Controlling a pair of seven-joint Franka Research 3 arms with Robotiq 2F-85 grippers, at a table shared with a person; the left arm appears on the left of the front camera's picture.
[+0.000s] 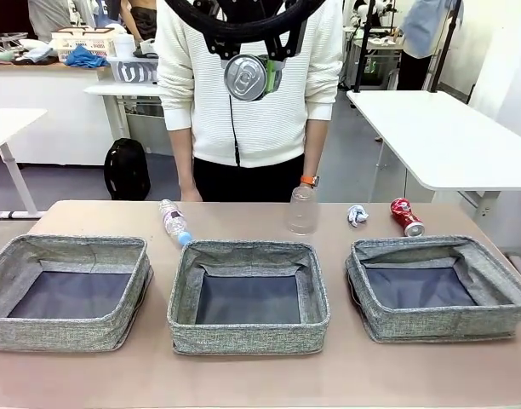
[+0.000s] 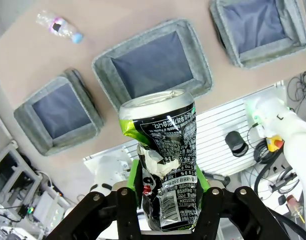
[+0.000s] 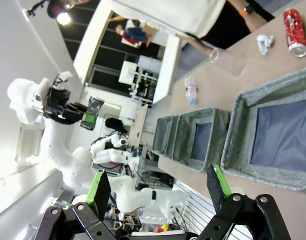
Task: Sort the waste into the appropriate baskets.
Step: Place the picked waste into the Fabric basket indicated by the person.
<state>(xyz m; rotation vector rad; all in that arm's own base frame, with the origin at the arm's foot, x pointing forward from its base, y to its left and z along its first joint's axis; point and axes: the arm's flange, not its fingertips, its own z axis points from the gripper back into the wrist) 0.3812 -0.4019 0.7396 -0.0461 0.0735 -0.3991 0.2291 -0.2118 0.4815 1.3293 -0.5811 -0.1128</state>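
Note:
My left gripper (image 1: 248,61) hangs high over the middle of the table, shut on the crushed dark can (image 1: 246,77). In the left wrist view the green pads (image 2: 135,175) pinch that can (image 2: 165,160) above the middle basket (image 2: 102,64). Three grey baskets sit in a row: left (image 1: 65,332), middle (image 1: 248,336), right (image 1: 439,324). Behind them lie the clear bottle (image 1: 174,221), the plastic cup (image 1: 301,209), the paper wad (image 1: 357,215) and the red can (image 1: 406,216). My right gripper (image 3: 158,187) is open with nothing between its fingers, off the table's right end.
A person in a white sweater (image 1: 252,94) stands at the far edge of the table, one hand (image 1: 309,181) hanging just behind the cup. A white table (image 1: 439,136) stands at the back right. A strip of bare tabletop (image 1: 260,379) runs in front of the baskets.

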